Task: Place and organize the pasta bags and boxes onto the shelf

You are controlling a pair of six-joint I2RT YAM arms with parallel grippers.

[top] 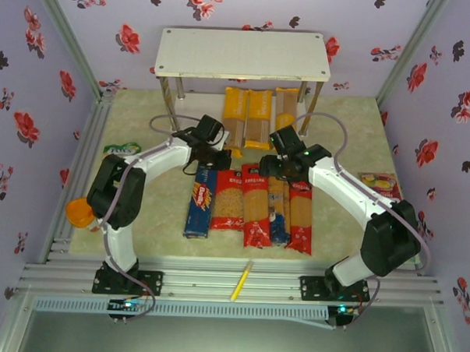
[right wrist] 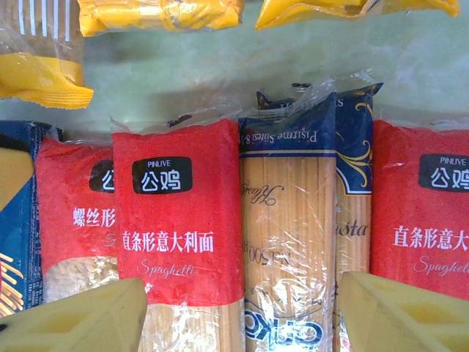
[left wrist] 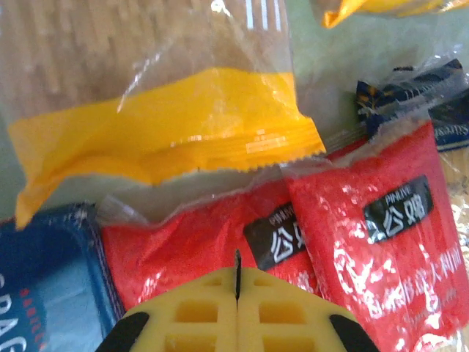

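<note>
nearest, the dark-blue box (top: 198, 205) and red bags (top: 256, 204) lie side by side; over their far ends the left gripper (left wrist: 236, 312) is pinched together on nothing and the right gripper (right wrist: 242, 315) is spread apart; beyond, yellow-ended bags (top: 257, 118) lie by the shelf (top: 242, 53); closed fingers may just shove slippery plastic askew

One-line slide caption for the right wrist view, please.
Right gripper, fingers open, poised above a red spaghetti bag and a blue-ended bag lying side by side, yellow-ended bags beyond.

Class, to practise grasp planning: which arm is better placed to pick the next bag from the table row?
Probably the right: the right gripper hangs open over the blue-ended bag and its red neighbour, while the left gripper is shut.
</note>
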